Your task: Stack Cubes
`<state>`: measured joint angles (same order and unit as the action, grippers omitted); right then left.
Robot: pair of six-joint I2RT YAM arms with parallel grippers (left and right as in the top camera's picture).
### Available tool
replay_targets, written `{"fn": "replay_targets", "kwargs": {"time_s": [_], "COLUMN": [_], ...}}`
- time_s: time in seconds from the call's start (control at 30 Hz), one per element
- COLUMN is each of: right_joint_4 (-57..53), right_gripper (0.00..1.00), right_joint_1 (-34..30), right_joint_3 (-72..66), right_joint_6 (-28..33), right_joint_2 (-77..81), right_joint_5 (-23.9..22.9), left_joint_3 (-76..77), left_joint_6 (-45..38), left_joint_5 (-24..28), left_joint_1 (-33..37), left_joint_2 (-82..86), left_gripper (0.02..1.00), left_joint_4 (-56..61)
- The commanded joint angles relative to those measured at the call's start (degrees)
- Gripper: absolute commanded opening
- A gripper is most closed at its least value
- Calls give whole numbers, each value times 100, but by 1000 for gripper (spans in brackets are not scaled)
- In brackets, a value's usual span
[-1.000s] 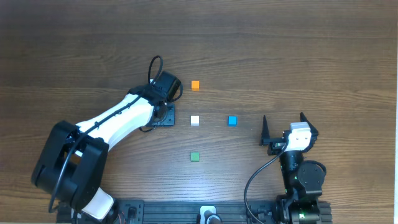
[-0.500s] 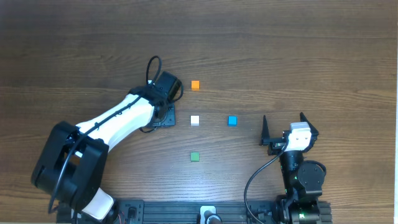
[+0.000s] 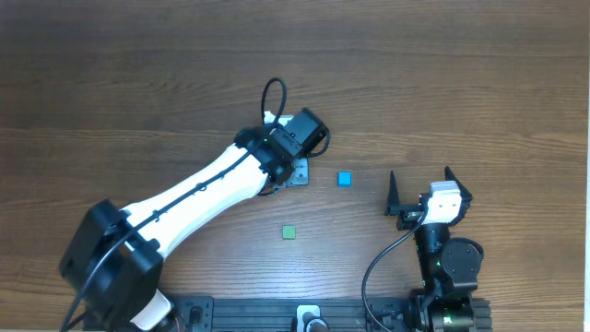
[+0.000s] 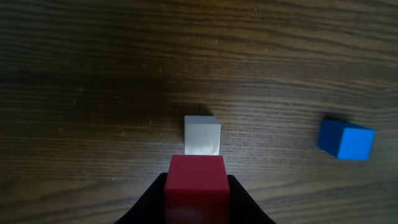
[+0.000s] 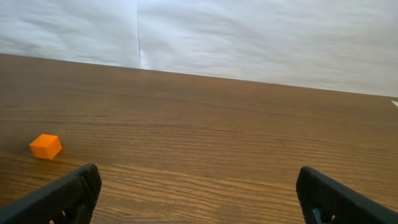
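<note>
The left claw (image 4: 196, 186) gripped a red cube (image 4: 196, 177), seemingly just short of the white cube (image 4: 202, 135), with the blue cube (image 4: 346, 139) at its three o'clock. The placing step probably needed centring, then lowering. The right claw (image 3: 419, 175) gaped.

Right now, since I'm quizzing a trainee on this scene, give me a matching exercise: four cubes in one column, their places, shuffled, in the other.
Things:
1. red cube
2. white cube
3. blue cube
4. green cube

Places:
A. on the table, farthest down the top view
B. held in the left gripper
C. on the table, close by the held cube
D. on the table, between the left gripper and the right gripper

Pairs: 1-B, 2-C, 3-D, 4-A
</note>
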<state>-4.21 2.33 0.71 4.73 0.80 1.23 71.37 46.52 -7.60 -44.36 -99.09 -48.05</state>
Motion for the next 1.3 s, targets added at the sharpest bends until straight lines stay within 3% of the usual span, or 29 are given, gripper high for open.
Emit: {"fn": "replay_targets", "kwargs": {"time_s": [0.03, 1.3], "right_joint_4": [13, 13], "right_gripper": [993, 993], "right_joint_1": [-37, -37], "right_joint_3": [-42, -42], "right_joint_6": [7, 7], "right_joint_2": [-48, -48], "right_joint_5": [63, 63], "left_joint_3": [72, 103], "left_joint_6": [221, 267], "left_joint_5": [-127, -131], "left_joint_1": [-55, -85], "left_joint_2": [-367, -855], "left_gripper": [38, 42], "left_joint_4": [164, 428]}}
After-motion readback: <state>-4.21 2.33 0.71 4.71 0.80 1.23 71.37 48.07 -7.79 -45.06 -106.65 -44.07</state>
